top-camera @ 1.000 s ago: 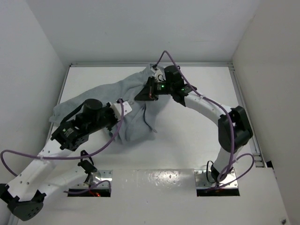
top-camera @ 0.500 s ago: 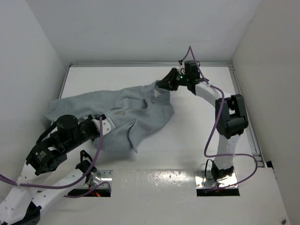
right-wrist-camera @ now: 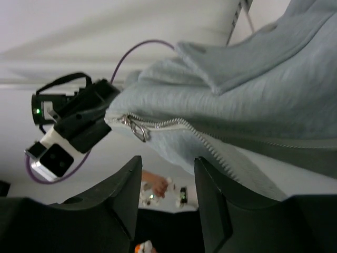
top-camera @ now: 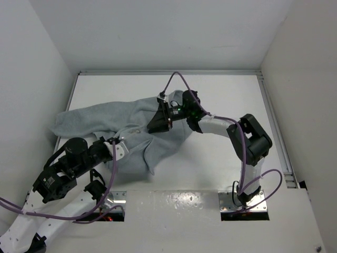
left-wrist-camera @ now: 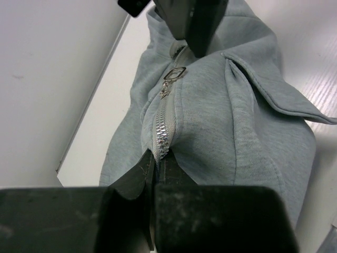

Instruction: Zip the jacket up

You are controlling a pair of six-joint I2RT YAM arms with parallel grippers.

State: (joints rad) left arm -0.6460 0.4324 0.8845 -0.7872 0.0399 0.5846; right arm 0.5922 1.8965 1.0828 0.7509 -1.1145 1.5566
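Note:
The light grey jacket [top-camera: 105, 118] lies crumpled on the white table, left of centre. My left gripper [top-camera: 120, 148] is at its near edge, shut on the bottom end of the metal zipper [left-wrist-camera: 162, 124]; in the left wrist view [left-wrist-camera: 156, 158] the jaws pinch the zipper teeth. The slider with its wire pull tab [left-wrist-camera: 174, 73] sits farther up the zipper. My right gripper [top-camera: 154, 125] hovers just beyond the pull tab [right-wrist-camera: 138, 129], open, with nothing between its jaws [right-wrist-camera: 167, 168]. Its dark fingers [left-wrist-camera: 197, 21] show at the top of the left wrist view.
White walls [top-camera: 31, 79] enclose the table [top-camera: 226, 95] on the left, back and right. Purple cables [top-camera: 174, 79] loop off both arms. A patch pocket flap [left-wrist-camera: 274, 95] lies right of the zipper.
My right gripper swung out to the jacket's far right corner, then came back near-left to the zipper slider. My left arm drew back toward the near left, still holding the jacket.

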